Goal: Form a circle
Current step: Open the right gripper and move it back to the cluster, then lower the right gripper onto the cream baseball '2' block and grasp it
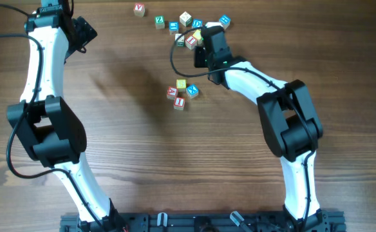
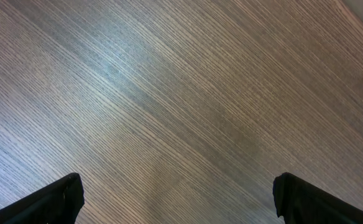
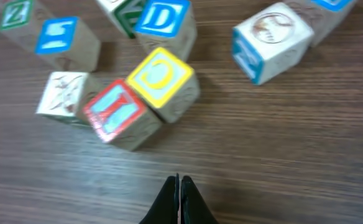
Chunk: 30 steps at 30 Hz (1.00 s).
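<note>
Wood-grain tabletop (image 1: 130,148) stretches under both my arms. My left arm reaches up the left side, and my left gripper (image 2: 176,180) hangs spread wide over bare wood, gripping nothing. My right arm bends in from the right. My right gripper (image 3: 180,182) is pinched closed and empty, its tips just short of a red-framed cube (image 3: 116,112) that touches a yellow-framed cube (image 3: 163,78) in the loose scatter (image 1: 185,22). The circle (image 1: 181,93) lies apart from the scatter, nearer my base than that gripper.
</note>
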Each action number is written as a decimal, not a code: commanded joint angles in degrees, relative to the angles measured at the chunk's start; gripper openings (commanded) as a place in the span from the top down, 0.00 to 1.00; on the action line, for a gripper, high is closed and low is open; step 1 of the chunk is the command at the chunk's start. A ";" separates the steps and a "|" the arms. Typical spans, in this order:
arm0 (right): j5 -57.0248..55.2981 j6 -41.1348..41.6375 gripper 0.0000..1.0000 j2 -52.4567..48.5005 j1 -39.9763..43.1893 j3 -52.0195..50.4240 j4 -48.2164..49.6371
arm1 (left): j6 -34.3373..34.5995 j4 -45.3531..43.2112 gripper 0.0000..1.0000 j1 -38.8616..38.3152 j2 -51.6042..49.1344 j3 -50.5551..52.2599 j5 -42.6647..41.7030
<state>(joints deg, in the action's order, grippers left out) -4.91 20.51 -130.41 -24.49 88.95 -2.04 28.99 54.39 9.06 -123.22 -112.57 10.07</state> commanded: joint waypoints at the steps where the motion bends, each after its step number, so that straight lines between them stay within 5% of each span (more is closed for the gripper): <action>1: 1.77 0.66 0.96 -1.29 1.40 -0.35 0.96 | -0.28 -0.09 0.00 0.11 0.20 -0.57 0.72; 9: 6.67 7.19 0.96 -0.57 5.49 1.33 1.22 | -0.28 -0.09 0.00 0.11 0.20 -0.57 0.72; 11: 12.94 8.87 0.96 -0.33 6.69 11.56 -9.53 | -0.28 -0.09 0.00 0.11 0.20 -0.57 0.72; 15: 12.50 1.75 0.96 -0.44 7.06 25.86 -23.39 | -0.28 -0.09 0.00 0.11 0.20 -0.57 0.72; 21: 11.78 -6.38 0.96 -0.48 7.34 31.21 -24.83 | -0.28 -0.09 0.00 0.11 0.20 -0.57 0.72; 25: 5.42 -8.98 0.60 -2.36 7.32 31.12 -22.97 | -0.28 -0.09 0.00 0.11 0.20 -0.57 0.72; 27: 4.72 -8.74 0.15 -3.54 7.32 31.04 -21.49 | -0.28 -0.09 0.00 0.11 0.20 -0.57 0.72; 30: 4.24 -6.93 0.00 -5.73 7.50 31.04 -19.52 | -0.28 -0.09 0.00 0.11 0.20 -0.57 0.72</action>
<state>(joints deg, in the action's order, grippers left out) 2.00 13.43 -132.22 -17.41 119.37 -23.03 28.99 54.39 9.06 -123.22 -112.57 10.07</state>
